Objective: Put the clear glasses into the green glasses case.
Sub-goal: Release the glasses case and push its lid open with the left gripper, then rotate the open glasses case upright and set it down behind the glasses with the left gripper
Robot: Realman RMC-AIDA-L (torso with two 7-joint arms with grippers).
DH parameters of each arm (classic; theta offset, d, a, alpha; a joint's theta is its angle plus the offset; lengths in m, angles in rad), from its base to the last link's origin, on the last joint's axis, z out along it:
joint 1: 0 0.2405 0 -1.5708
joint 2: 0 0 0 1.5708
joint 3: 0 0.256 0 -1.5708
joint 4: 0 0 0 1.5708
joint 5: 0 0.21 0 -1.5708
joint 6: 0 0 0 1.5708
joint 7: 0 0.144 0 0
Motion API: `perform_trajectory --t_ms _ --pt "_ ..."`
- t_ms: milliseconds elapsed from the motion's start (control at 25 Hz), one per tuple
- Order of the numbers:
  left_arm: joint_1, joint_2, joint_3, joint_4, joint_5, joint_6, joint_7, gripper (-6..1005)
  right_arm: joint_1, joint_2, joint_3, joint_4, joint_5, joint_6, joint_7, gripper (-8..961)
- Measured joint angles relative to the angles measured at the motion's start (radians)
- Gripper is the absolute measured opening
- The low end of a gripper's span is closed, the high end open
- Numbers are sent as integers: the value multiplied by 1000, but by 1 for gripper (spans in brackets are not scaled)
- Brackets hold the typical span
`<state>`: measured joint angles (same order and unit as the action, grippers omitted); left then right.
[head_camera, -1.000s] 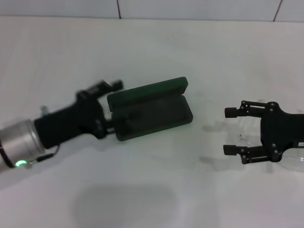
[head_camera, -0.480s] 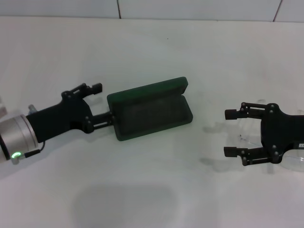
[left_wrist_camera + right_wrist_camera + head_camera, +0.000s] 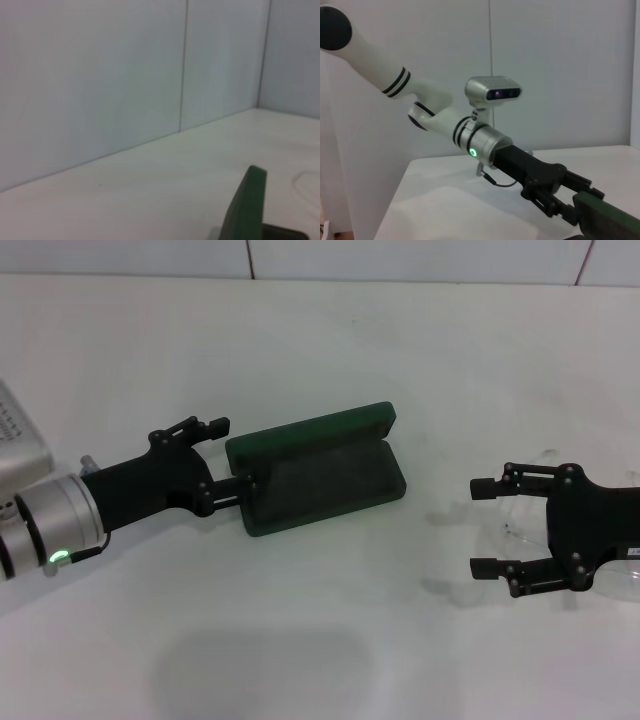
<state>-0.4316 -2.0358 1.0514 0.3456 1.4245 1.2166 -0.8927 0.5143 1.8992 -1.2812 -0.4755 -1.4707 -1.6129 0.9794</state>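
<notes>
Centrally in the head view, the green glasses case [image 3: 318,472] lies open on the white surface [image 3: 330,350], its long axis running from lower left up toward the right. The raised lid forms the upper edge and the dark tray faces the lower part of the frame. Nothing else lies around it; a tiled wall [image 3: 400,258] runs across the top of the frame.

The left tool [image 3: 232,455] reaches in from the lower left, fingers spread. One finger [image 3: 235,486] lies against the left end of the case tray and the other [image 3: 205,427] is apart, above it; it has hold of nothing.

The right tool [image 3: 483,526] sits at the right edge, well apart from the case, fingers wide open and pointing left toward it, with nothing between them. The clear glasses [image 3: 615,575] lie under and behind this tool, mostly covered by its black body; only faint clear outlines show, so I cannot tell which way they point.

From the left wrist view only the green lid edge [image 3: 245,210] shows, standing tilted at the lower right on the white surface. The right wrist view adds the left arm with its green light [image 3: 474,152] and wrist camera [image 3: 492,92], its tool [image 3: 570,197] meeting the end of the case [image 3: 605,220] at lower right.
</notes>
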Motion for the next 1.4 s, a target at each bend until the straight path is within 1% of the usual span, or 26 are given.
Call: perform_trajectory --t_ms 240,400,560,680,1120,1320,1400 --pt "-20 -1 6 0 12 -17 -1 880 1 0 0 0 0 0 -1 857" --pt "-32 -1 8 0 59 -4 -9 870 -1 0 1 0 0 1 -2 857" --pt "-34 -4 8 0 69 -4 -5 860 -2 0 2 0 0 2 -3 857" --pt "-28 -12 3 5 66 -4 9 689 -2 0 1 0 0 3 -3 857" --pt "-27 -12 -1 14 63 -3 8 448 -4 3 1 0 0 5 -4 857" --pt "-28 -11 0 26 63 40 4 213 -8 -2 2 3 0 -1 -5 857" --pt "-30 -8 0 26 63 67 7 175 -17 -6 4 2 0 -5 -5 857"
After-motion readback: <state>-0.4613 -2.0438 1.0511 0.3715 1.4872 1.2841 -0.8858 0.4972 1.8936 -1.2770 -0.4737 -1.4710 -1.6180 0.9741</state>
